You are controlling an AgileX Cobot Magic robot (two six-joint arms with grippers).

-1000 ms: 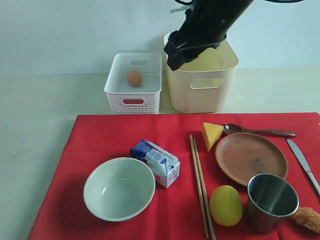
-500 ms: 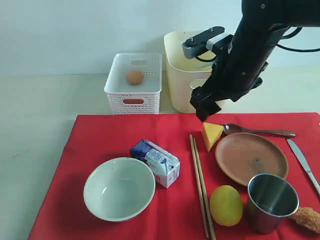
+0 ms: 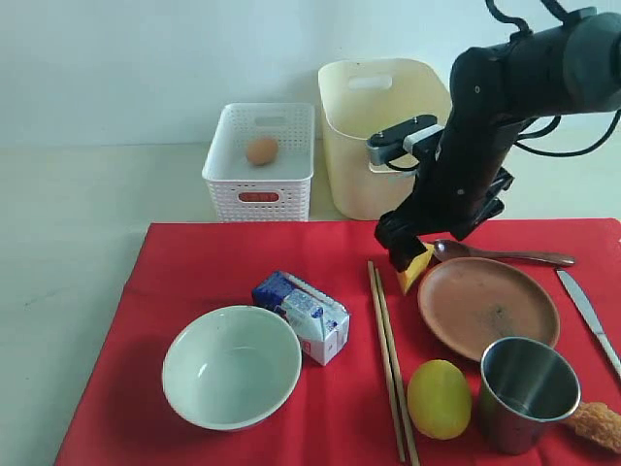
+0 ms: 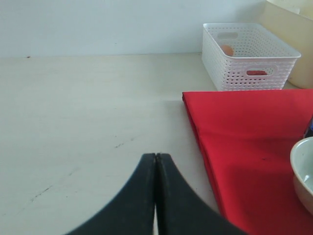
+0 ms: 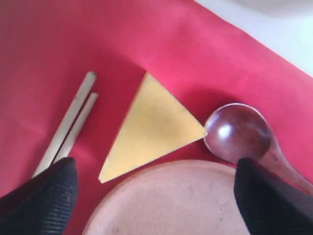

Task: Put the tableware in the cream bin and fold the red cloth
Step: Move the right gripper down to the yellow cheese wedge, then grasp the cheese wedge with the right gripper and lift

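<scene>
Exterior view is showing the red cloth (image 3: 194,262) lying spread flat on the table (image 3: 68,214). Along the cloth's near edge, the steel cup (image 3: 529,388) is standing upright between a lemon (image 3: 439,398) and a breaded sausage (image 3: 597,422), and the pale green bowl (image 3: 231,366) is sitting toward the cloth's left side. Further in on the cloth, the chopsticks (image 3: 390,359) are lying side by side between a milk carton (image 3: 303,316) and the brown plate (image 3: 488,308), with the knife (image 3: 587,311) near the cloth's right edge. Close to the cloth's far edge, the right gripper (image 3: 403,248) is hovering over a cheese wedge (image 5: 151,127), jaws spread wide and gripping nothing, the spoon (image 3: 505,255) lying just beside the wedge. Beyond the cloth's far edge, a white basket (image 3: 260,184) is holding an egg (image 3: 260,150), and the cream bin (image 3: 388,184) is standing beside it. Off the cloth's left edge, the left gripper (image 4: 155,196) is hanging over bare table, clenched with nothing in it.
</scene>
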